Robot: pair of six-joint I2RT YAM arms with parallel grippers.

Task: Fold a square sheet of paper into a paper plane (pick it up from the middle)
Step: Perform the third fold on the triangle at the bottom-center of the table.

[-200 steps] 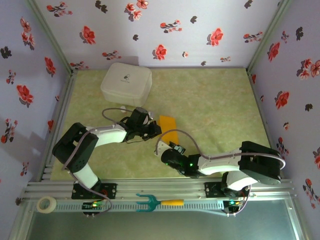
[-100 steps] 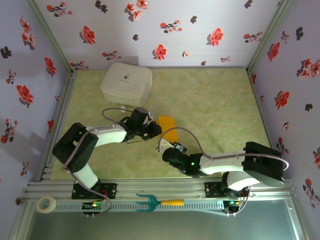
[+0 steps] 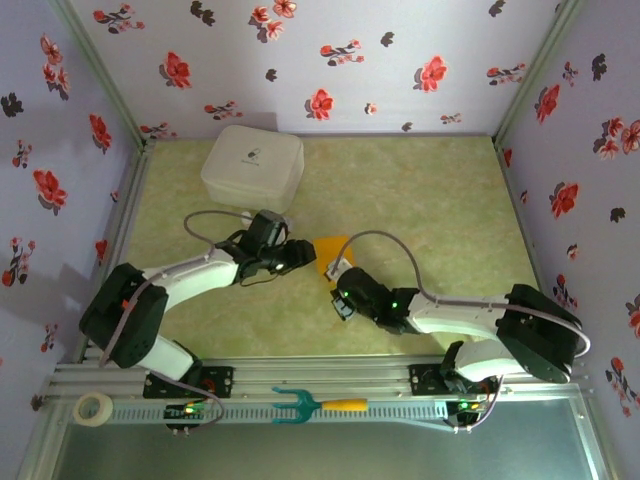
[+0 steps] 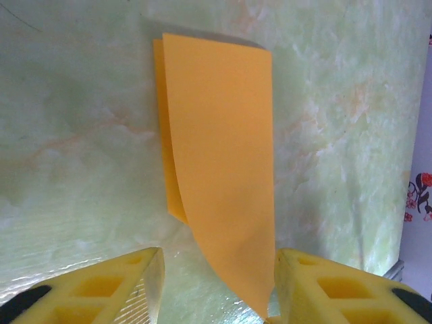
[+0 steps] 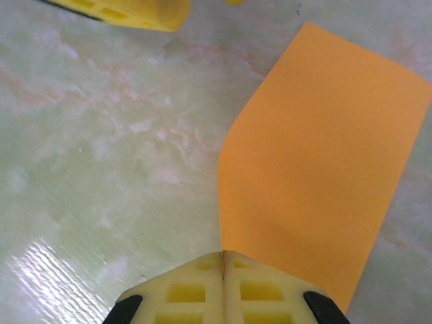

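Paper plane (image 4: 219,135) orange, folded | left gripper (image 4: 217,263) released | right gripper (image 5: 223,260) apparently pinching edge

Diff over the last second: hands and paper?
Left hand opened, releasing the folded orange-yellow paper; its elbow swung left. Right hand shut on a corner of the paper. White lidded plastic box and teal garden fork stayed put.

A white box (image 3: 253,165) sits far back on the desk (image 3: 430,200). A tape roll (image 3: 94,407) and teal fork (image 3: 315,405) lie on the front rail (image 3: 330,376).
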